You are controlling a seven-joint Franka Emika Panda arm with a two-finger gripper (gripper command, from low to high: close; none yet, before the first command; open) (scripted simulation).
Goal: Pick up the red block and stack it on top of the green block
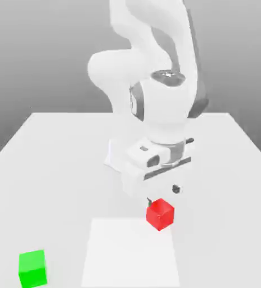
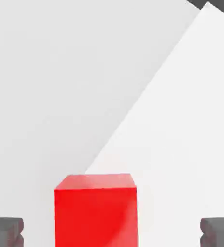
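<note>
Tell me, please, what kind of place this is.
Probably a simulated robot test bench, not a real room: a plain white table against an empty grey backdrop, a white arm, and two flat-coloured cubes, the red block and the green block.

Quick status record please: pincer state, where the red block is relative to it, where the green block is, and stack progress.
pincer: open, fingers still above red block
red block: on the table, below the fingers, not gripped
green block: on table, apart, toward the exterior view's left
stack: not yet done
</note>
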